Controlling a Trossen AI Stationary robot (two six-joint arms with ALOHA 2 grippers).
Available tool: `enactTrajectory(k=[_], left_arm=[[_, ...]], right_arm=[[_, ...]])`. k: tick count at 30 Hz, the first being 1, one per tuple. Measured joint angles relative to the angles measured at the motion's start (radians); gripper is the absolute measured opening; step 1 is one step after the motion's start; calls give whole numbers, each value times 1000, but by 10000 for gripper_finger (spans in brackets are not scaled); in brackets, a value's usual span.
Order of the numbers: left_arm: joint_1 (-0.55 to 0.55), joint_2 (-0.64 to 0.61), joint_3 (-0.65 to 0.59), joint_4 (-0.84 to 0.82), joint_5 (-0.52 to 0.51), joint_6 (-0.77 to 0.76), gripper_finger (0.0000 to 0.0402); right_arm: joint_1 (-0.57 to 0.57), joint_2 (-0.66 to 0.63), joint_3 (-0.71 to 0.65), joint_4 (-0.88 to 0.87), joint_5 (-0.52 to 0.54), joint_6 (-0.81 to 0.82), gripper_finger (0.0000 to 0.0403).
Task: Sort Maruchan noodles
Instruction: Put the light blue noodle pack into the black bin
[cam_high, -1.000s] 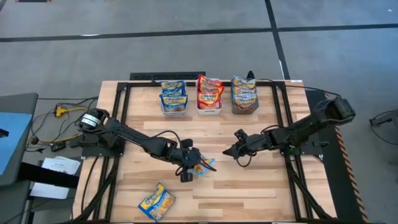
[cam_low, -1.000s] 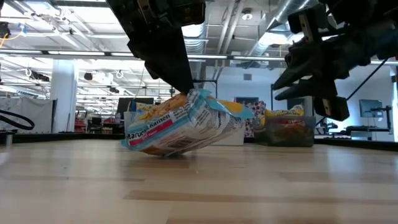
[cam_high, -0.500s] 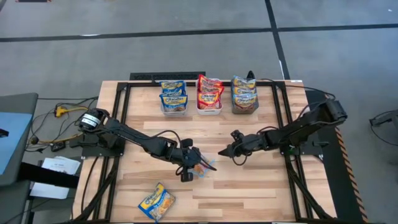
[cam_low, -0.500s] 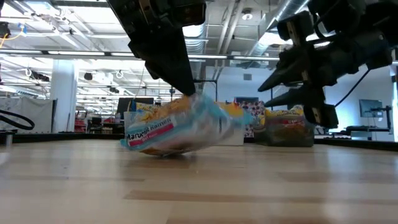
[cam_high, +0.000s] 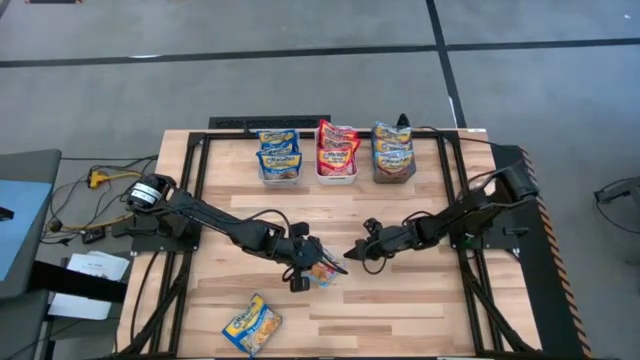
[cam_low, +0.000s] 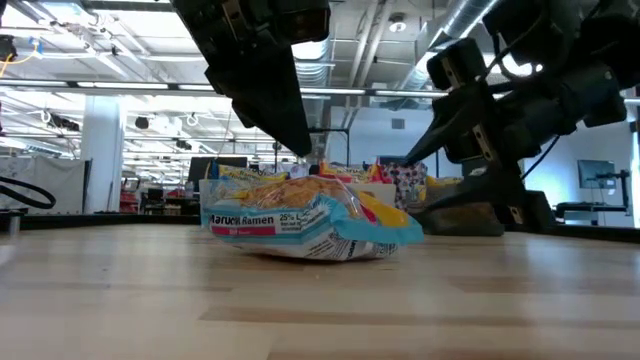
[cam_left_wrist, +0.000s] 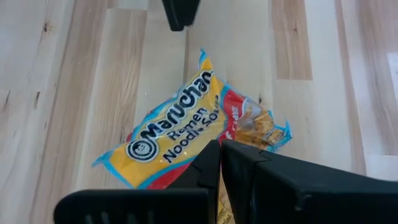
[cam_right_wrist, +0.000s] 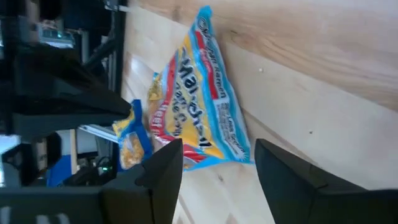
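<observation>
A blue-and-yellow Maruchan noodles packet (cam_high: 326, 271) lies at the table's middle, its underside (cam_low: 300, 250) on the wood. My left gripper (cam_high: 311, 262) slants down toward it from the table's left and is shut on nothing. My right gripper (cam_high: 351, 254) is open, low over the table just right of the packet. Its two fingers (cam_right_wrist: 166, 163) stand apart facing the packet (cam_right_wrist: 205, 93) without touching it. A second packet (cam_high: 250, 323) lies flat near the front edge. My left gripper holds nothing between its two shut fingers (cam_left_wrist: 211, 163). The fingers slant down from above and from the table's left. Their tips are above the packet. The packet lies almost level under them, resting on the table.
Three small bins stand in a row at the far edge, each with packets in it: a clear one (cam_high: 262, 172), a white one (cam_high: 337, 179) and a dark one (cam_high: 395, 177). Bare wood lies between the bins and the grippers and along the front right.
My right gripper has come down and toward the table's left, up to the packet. It has rolled and opened wider. The packet hung tilted from my left gripper, one end raised. It has dropped to lie almost level on the table.
</observation>
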Motion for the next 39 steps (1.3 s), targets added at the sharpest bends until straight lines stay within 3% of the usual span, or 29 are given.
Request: enactTrajectory(k=[5,17,23,27,35,39], left_arm=[[-1,-3,0,-11,-18,4,0],[-3,-6,0,-70,-4,-27,0],[-13,-6,0,-99,26,-59,0],[-29,-6,0,-90,73,-80,0],[-40,-1,0,-59,202,-129,0],[-40,3,-4,-56,206,-129,0]], right_arm=[[-2,72,54,0,0,-24,225],[-30,176,184,-18,0,-272,225],[-28,194,291,-219,-9,-381,225],[-28,193,338,-337,-29,-396,225],[-27,193,352,-344,-62,-368,225],[-27,193,352,-354,-64,-368,225]])
